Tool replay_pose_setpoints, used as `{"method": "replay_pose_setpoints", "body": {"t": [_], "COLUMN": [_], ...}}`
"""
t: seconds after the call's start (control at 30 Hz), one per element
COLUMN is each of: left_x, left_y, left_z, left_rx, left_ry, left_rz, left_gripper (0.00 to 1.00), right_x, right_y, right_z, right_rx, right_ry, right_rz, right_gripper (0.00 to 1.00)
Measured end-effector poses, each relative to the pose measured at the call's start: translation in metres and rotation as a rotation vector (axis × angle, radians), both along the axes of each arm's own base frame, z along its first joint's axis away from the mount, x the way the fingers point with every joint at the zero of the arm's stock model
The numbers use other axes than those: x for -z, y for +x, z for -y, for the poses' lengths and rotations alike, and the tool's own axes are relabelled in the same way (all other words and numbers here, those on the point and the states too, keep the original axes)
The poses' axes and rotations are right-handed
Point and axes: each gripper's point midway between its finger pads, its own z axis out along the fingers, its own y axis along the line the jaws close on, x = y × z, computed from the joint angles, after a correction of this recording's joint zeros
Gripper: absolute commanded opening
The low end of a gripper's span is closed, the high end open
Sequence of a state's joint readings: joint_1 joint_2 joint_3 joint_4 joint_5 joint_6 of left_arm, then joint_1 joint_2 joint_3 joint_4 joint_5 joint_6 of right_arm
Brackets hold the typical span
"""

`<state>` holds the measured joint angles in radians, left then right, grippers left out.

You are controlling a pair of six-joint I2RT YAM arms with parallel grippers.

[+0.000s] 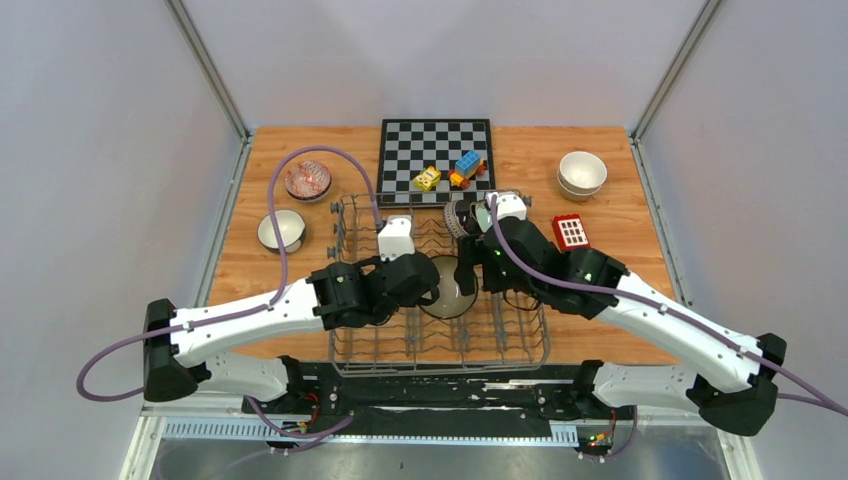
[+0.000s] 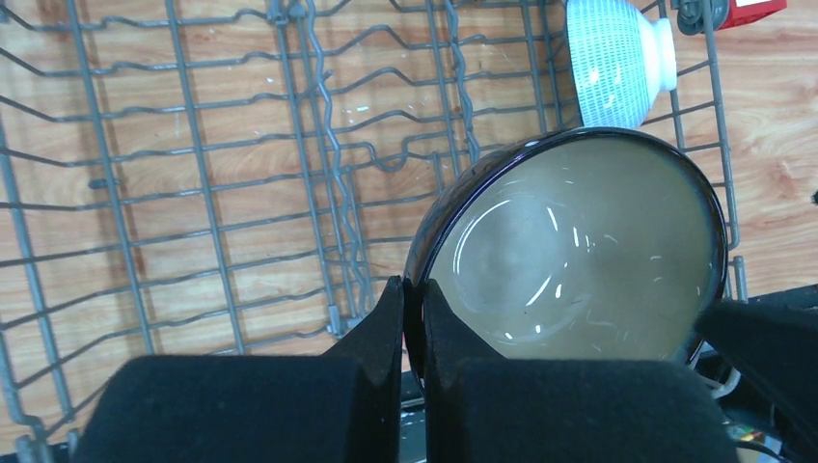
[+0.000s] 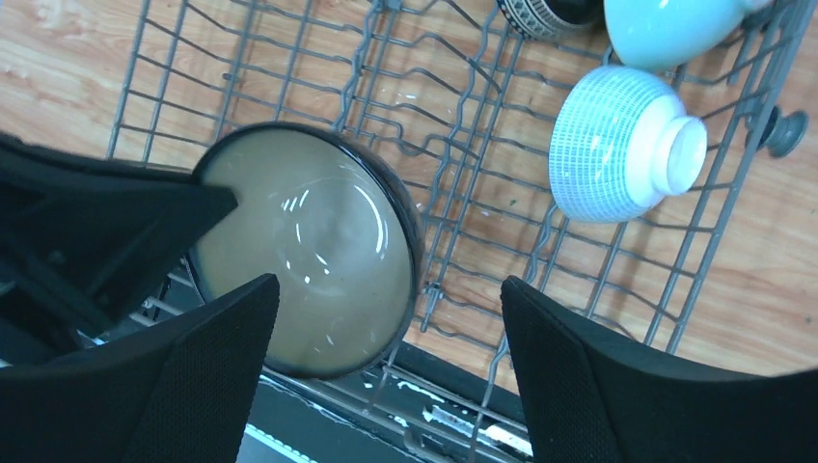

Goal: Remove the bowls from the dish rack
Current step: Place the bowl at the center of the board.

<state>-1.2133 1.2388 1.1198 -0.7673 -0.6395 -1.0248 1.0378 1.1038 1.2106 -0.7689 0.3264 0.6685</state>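
At the near middle of the tabletop [image 1: 600, 330] stands the dish rack [image 1: 500, 335], with both arms reaching over it from the near edge. Above the rack, towards its near side, a dark-rimmed bowl [image 2: 579, 251] with a beige inside is held tilted in the air. The left gripper [image 2: 413, 289] is closed tight on this bowl's rim, one finger inside and one outside. The right gripper [image 3: 391, 285] hangs just to the right of the same bowl with its fingers spread wide, gripping nothing; the bowl's edge lies below the gap between them. Wire tines lie below the bowl. Further in, at the rack's far right corner, a blue-and-white bowl [image 3: 617, 145] lies on its side, and beyond it sit a pale mint bowl [image 3: 666, 29] and a dark-patterned bowl [image 3: 535, 14]. Outside the rack, a red block [image 1: 571, 231] lies to its right. To its left rests a dark-sided bowl [image 1: 281, 230], with a red-patterned bowl [image 1: 307, 180] beyond. Far right, two cream bowls [image 1: 582, 172] are stacked. At the far edge a chessboard [image 1: 436, 148] carries toy blocks [image 1: 467, 167].
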Motion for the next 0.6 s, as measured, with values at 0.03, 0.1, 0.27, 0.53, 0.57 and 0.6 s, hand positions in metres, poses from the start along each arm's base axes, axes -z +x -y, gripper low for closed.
{"method": "replay_pose_setpoints", "body": {"t": [0.03, 0.1, 0.27, 0.53, 0.57, 0.6], "left_x": [-0.002, -0.008, -0.029, -0.064, -0.063, -0.062], "left_y": [0.001, 0.004, 0.033, 0.083, 0.085, 0.087], "left_z": [-0.003, -0.01, -0.057, -0.19, -0.205, -0.219], "left_rx": [0.005, 0.008, -0.082, -0.444, -0.483, -0.523], "left_ry": [0.007, 0.017, 0.037, 0.055, 0.059, 0.06], "left_rz": [0.009, 0.026, 0.077, 0.148, 0.139, 0.128], "left_gripper": [0.0, 0.0, 0.0, 0.0, 0.0, 0.0], "right_x": [-0.004, -0.013, -0.044, -0.046, -0.04, -0.034], "right_y": [-0.001, -0.004, -0.012, -0.027, -0.029, -0.03], "right_z": [0.0, 0.002, 0.016, 0.043, 0.046, 0.047], "right_rx": [-0.022, -0.061, -0.156, -0.238, -0.245, -0.252], "right_ry": [0.005, 0.016, 0.048, 0.051, 0.043, 0.037], "right_rz": [0.012, 0.044, 0.161, 0.279, 0.278, 0.277], "right_gripper": [0.89, 0.89, 0.89, 0.88, 0.87, 0.87]}}
